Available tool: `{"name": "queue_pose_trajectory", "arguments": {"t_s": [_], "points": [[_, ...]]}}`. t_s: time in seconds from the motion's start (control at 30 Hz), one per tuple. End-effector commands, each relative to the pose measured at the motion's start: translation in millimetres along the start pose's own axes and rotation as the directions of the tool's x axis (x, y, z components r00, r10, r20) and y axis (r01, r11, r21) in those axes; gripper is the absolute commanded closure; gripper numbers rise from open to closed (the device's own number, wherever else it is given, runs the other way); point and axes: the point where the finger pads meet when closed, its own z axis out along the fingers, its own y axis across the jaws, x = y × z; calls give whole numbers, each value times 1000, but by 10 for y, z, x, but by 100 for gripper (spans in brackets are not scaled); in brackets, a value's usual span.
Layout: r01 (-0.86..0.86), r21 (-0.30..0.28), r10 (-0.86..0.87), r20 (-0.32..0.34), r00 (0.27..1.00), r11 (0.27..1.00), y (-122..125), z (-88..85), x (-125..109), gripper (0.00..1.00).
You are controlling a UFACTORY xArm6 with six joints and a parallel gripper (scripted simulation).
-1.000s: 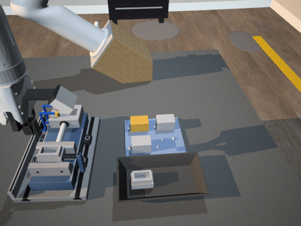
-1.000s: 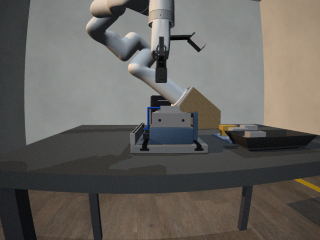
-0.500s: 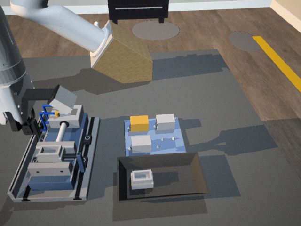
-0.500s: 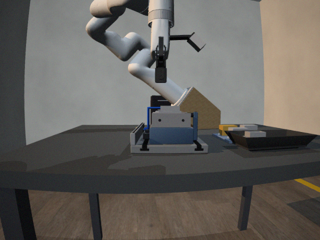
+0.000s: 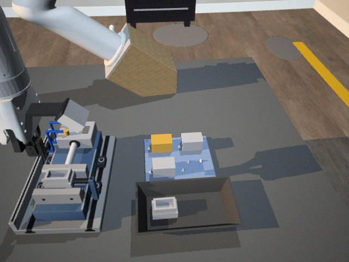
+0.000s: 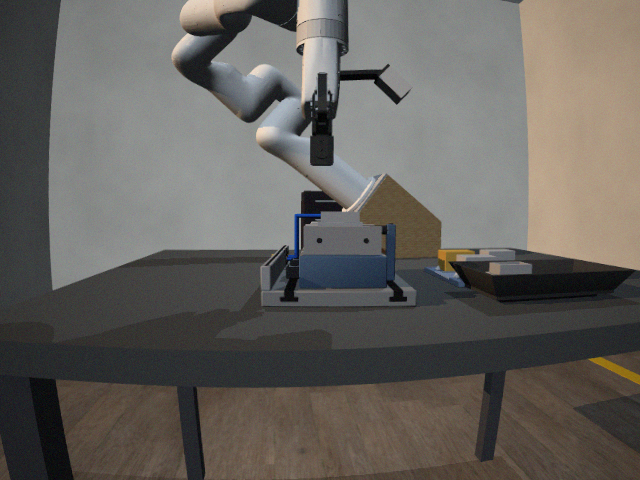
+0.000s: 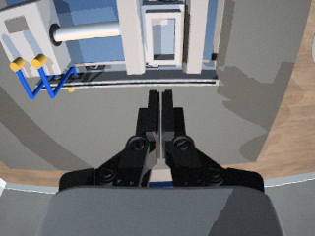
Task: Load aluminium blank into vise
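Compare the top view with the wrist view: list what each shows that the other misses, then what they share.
Only the top view shows the blue plate with one yellow block and two grey blocks, and the black tray holding a pocketed part. Only the wrist view shows the gripper fingers pressed together, holding nothing. Both show the vise with a pocketed part in its opening, and its blue hoses.

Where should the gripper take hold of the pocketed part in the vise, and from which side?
Probably from straight above, gripping the finished part by the two ends that face along the opening: the vise blocks close off its other sides. The gripper, now shut, must open first.
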Motion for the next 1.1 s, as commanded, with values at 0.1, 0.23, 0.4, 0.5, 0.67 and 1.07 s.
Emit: {"name": "queue_pose_trajectory", "arguments": {"t_s": [0.1, 0.23, 0.4, 0.5, 0.67, 1.07], "points": [[-1, -3, 1, -1, 1000, 1000, 11, -12, 224, 100], [-1, -3, 1, -1, 1000, 1000, 10, -11, 243, 31], [-1, -3, 1, -1, 1000, 1000, 10, -11, 243, 31], [-1, -3, 1, -1, 1000, 1000, 10, -11, 243, 31], [-1, -3, 1, -1, 1000, 1000, 10, -11, 243, 31], [-1, -3, 1, -1, 1000, 1000, 10, -11, 243, 31]]}}
